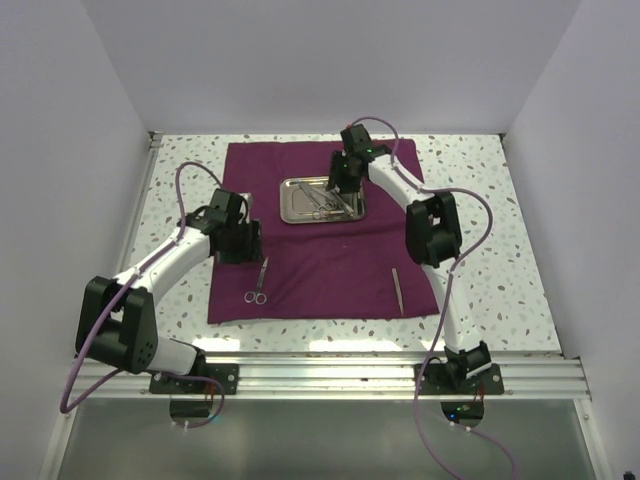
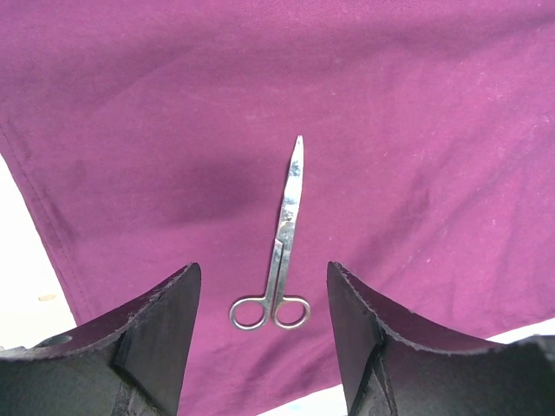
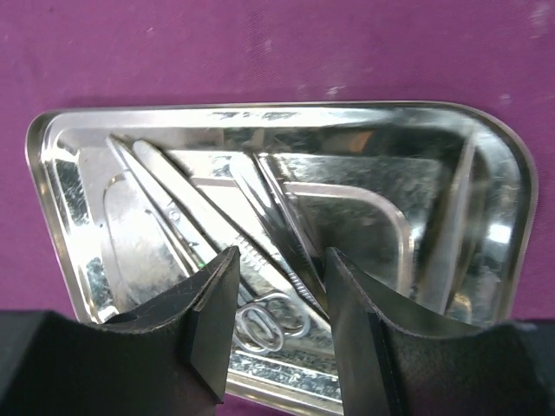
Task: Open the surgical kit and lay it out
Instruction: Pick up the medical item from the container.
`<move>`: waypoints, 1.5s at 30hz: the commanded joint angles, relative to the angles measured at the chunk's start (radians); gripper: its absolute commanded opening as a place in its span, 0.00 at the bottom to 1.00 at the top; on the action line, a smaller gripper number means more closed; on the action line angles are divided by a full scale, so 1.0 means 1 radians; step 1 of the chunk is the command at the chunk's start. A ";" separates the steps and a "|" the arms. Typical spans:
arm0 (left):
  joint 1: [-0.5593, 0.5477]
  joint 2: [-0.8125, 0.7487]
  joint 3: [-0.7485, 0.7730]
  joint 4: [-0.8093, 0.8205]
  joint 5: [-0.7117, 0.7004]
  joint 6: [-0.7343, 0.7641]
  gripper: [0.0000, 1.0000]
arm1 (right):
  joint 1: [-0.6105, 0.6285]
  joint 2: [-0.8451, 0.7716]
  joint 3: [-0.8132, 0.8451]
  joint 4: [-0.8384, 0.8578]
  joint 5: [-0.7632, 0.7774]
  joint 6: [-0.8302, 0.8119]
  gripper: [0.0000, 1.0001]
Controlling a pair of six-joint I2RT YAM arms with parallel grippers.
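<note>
The left arm [image 1: 170,255] and right arm [image 1: 450,305] wear white shells between black joints (fingers [image 2: 156,347] black too), trailing purple cables [image 1: 179,180].

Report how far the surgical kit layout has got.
Done: the maroon cloth lies spread flat, with the scissors and one thin straight instrument laid out on it. In hand: the right gripper hangs over the steel tray, its fingers open astride the instruments inside, nothing lifted yet. The left gripper hangs open above the scissors. Left: several instruments still lie in the tray and need setting out on the cloth.
</note>
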 commanded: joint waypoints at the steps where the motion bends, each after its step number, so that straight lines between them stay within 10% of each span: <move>1: 0.013 0.007 0.028 0.028 0.011 0.030 0.63 | 0.011 -0.068 -0.002 -0.024 0.013 -0.045 0.48; 11: 0.021 0.008 0.030 0.023 0.017 0.039 0.61 | 0.034 0.029 0.089 -0.170 0.150 -0.108 0.39; 22: 0.022 0.007 0.031 0.016 0.024 0.039 0.59 | 0.041 0.044 0.033 -0.200 0.221 -0.143 0.01; 34: 0.021 0.041 0.135 0.023 0.027 0.045 0.58 | 0.034 -0.078 0.152 -0.266 0.234 -0.140 0.00; 41: 0.021 0.162 0.304 0.054 0.030 0.047 0.97 | 0.032 -0.354 -0.141 -0.211 0.231 -0.122 0.00; 45: 0.021 0.251 0.388 0.104 0.164 0.064 1.00 | 0.032 -0.569 -0.497 -0.125 0.241 -0.111 0.00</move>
